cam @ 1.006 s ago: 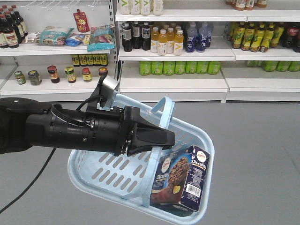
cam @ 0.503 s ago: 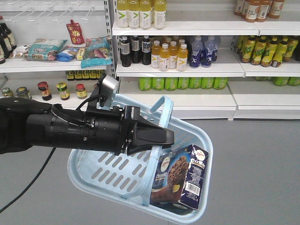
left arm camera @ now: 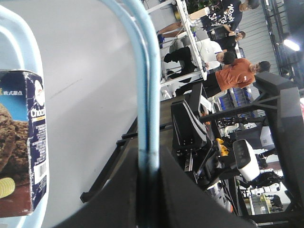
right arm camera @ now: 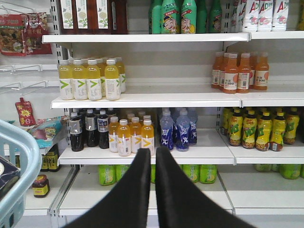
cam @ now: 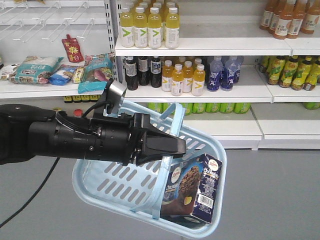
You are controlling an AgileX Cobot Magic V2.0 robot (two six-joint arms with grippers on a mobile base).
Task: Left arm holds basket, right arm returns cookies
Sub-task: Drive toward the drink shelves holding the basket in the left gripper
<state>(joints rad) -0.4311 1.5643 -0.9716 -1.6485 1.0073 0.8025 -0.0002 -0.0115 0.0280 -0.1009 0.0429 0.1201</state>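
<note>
In the front view, the thick black left arm reaches in from the left. The left gripper (cam: 176, 146) is shut on one flat handle (cam: 172, 120) of the light blue basket (cam: 95, 192), which hangs tilted in the air. The navy cookies box (cam: 194, 189) stands in the basket's lower right corner. In the left wrist view the handle (left arm camera: 147, 85) runs between the left gripper's (left arm camera: 148, 164) jaws, with the cookies (left arm camera: 21, 142) at the left edge. The right gripper (right arm camera: 153, 152) is shut and empty, facing the shelves, and the basket's rim (right arm camera: 21, 161) is at its left.
Supermarket shelves (cam: 190, 47) stand ahead with yellow drink bottles (cam: 150, 27), dark and blue bottles (cam: 180, 75), green bottles and snack bags (cam: 60, 70). Grey floor (cam: 280, 195) lies below. Behind, the left wrist view shows people (left arm camera: 232, 76) and equipment.
The shelves have slid down and spread outward in the front view and look nearer. The left arm, basket and cookies keep the same pose in the view.
</note>
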